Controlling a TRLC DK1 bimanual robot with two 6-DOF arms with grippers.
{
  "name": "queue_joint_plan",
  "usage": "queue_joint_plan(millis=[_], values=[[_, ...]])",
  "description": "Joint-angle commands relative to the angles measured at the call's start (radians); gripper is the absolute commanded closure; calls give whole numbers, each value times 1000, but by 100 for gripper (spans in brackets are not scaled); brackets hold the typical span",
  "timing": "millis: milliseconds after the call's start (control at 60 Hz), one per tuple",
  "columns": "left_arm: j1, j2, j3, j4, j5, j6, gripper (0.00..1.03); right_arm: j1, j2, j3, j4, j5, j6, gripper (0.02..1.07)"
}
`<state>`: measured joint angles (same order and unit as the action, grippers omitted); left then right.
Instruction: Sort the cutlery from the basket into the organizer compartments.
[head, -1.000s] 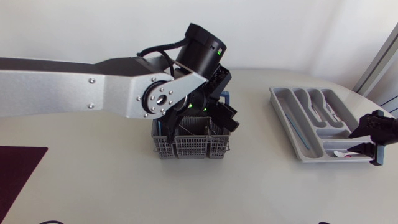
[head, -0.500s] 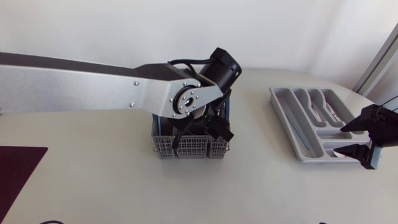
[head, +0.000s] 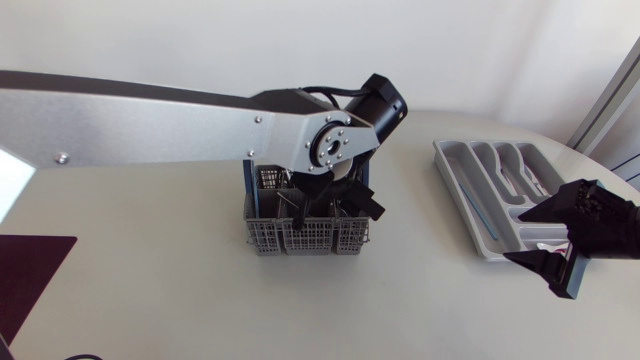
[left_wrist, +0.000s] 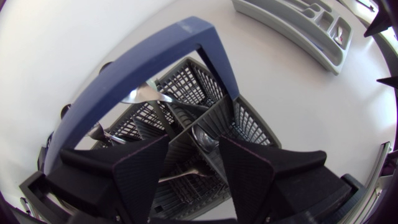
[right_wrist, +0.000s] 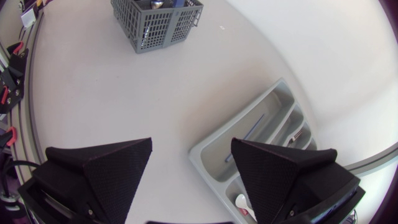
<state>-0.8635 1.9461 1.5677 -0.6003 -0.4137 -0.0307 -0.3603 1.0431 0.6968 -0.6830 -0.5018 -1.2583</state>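
Note:
The grey mesh basket (head: 305, 238) with a blue handle (left_wrist: 124, 81) stands mid-table. My left gripper (head: 333, 208) hangs just over it, pointing down. In the left wrist view its fingers (left_wrist: 194, 149) stand apart above the basket's inner dividers, touching nothing. Below them lie a spoon (left_wrist: 146, 96), a second spoon bowl (left_wrist: 205, 138) and a thin handle (left_wrist: 186, 174). The grey organizer (head: 470, 200) sits at the right with several silver pieces (head: 520, 180) and a white spoon (head: 550, 246) inside. My right gripper (head: 522, 235) is open and empty at its near corner.
A dark purple mat (head: 30, 270) lies at the table's front left corner. From the right wrist, the organizer (right_wrist: 249, 134) holds a thin blue piece in its long compartment, and the basket (right_wrist: 155, 25) stands far ahead across bare table.
My left arm has come a little lower over the basket, its fingers narrowing a little. My right gripper has opened wider and drawn back from the organizer toward the front edge.

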Motion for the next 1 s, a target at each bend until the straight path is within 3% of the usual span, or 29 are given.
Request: queue_joint_plan(millis=[0,450,983], values=[[-9,39,40,-23,-11,-32,48,30,-35,-40,-15,-4,51,15],[-8,94,69,-30,-36,-49,66,116,-130,-97,-35,3,106,15],[-16,109,72,-21,-54,-48,82,123,-163,-120,-41,14,102,14]])
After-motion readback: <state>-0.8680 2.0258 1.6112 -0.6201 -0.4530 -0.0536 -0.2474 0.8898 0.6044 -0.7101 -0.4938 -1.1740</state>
